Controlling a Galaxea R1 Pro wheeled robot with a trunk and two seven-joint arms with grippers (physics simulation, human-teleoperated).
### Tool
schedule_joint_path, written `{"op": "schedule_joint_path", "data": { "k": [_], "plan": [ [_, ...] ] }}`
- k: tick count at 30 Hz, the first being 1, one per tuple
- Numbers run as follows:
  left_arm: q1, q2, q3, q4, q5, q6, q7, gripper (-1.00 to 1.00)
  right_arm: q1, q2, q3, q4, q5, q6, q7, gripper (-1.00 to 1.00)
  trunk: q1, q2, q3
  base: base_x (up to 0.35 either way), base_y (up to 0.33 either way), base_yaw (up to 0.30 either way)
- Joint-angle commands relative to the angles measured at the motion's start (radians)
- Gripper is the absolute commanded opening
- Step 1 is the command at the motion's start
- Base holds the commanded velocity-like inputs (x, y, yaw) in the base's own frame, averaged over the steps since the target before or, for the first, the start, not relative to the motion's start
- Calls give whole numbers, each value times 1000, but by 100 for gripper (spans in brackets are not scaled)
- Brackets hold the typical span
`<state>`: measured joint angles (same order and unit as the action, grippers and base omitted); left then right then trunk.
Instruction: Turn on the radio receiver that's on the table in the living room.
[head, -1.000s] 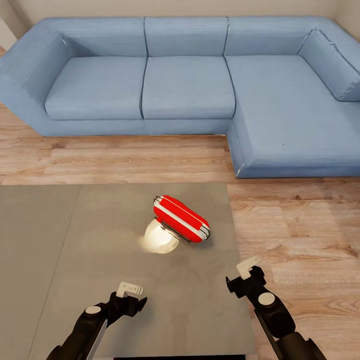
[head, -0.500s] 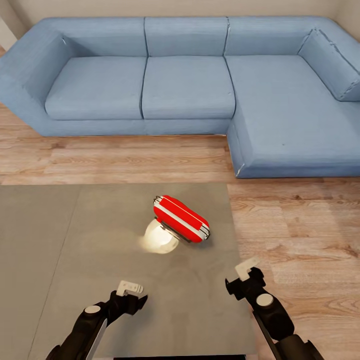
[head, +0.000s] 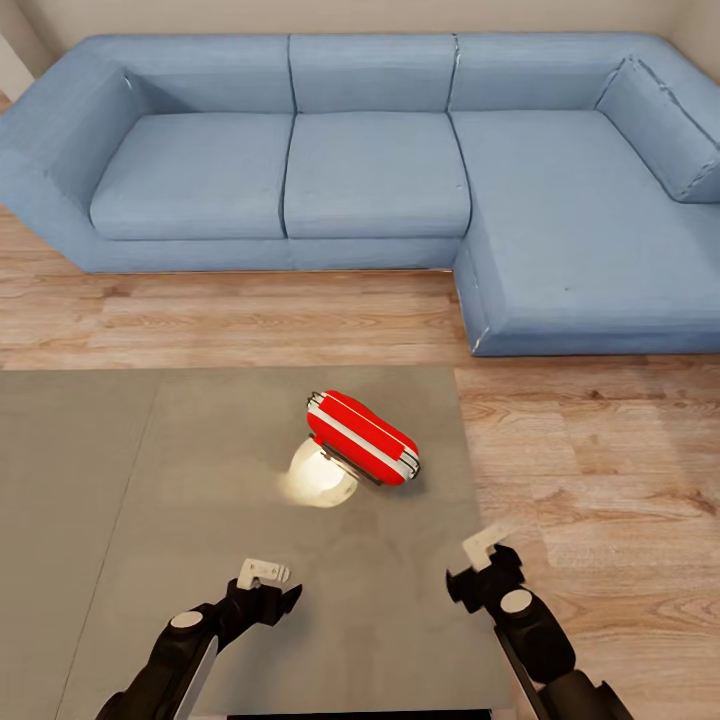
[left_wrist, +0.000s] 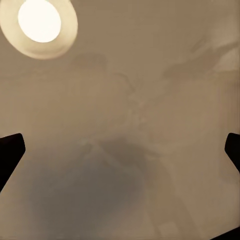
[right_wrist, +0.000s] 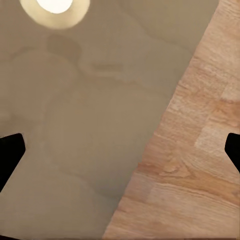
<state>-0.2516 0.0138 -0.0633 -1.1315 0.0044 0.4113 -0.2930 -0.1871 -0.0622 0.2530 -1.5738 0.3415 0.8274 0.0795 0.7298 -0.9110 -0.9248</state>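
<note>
The red radio (head: 362, 437) sits on the table (head: 120, 480), ahead of both grippers, left (left_wrist: 120, 150) and right (right_wrist: 120, 150), fingers spread apart.

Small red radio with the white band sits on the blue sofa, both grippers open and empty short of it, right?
Not quite. The small red radio with the white band sits on the glossy grey table, not the blue L-shaped sofa; the head view shows this. The left gripper and right gripper are open and empty short of it.
</note>
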Motion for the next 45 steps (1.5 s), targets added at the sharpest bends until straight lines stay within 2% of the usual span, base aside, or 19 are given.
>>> {"op": "schedule_joint_path", "data": {
  "k": [1,13,14,18,20,21,24,25,26,28,36,38,45],
  "plan": [
    [0,0,0,1,0,0,0,100,1,1,2,0,1,6,0,100,0,0,0,0,0,0],
    [0,2,0,5,2,0,0,100,-54,13,6,0,0,73,17,100,0,0,0,0,0,0],
    [0,2,0,5,2,0,0,100,-207,13,6,0,-1,132,30,100,0,0,0,0,0,0],
    [0,3,0,6,2,0,0,100,-329,14,6,0,0,213,140,100,0,0,0,0,0,0],
    [0,3,0,6,2,0,0,100,-368,15,6,0,0,220,169,100,0,0,0,0,0,0],
    [0,4,0,6,2,-1,0,100,-479,49,9,1,0,220,199,100,0,0,0,0,0,0],
    [0,4,0,6,2,-2,0,100,-517,67,32,1,0,220,202,100,0,0,0,0,0,0],
    [0,3,0,6,2,-2,0,100,-569,91,103,1,2,220,204,100,0,0,0,0,0,0],
    [0,3,0,7,2,-3,0,100,-590,117,120,2,1,220,205,100,0,0,0,0,0,0],
    [0,3,0,7,2,-3,0,100,-611,148,129,2,-1,220,205,100,0,0,0,0,0,0],
    [0,3,0,7,2,-3,0,100,-640,216,138,5,-6,220,207,100,0,0,0,0,0,0],
    [0,3,0,8,3,-3,0,100,-641,225,138,6,-6,220,207,100,0,0,0,0,0,0],
    [0,4,0,13,3,-3,0,100,-641,229,138,22,-8,220,210,100,0,0,0,0,0,0]
  ]
}}
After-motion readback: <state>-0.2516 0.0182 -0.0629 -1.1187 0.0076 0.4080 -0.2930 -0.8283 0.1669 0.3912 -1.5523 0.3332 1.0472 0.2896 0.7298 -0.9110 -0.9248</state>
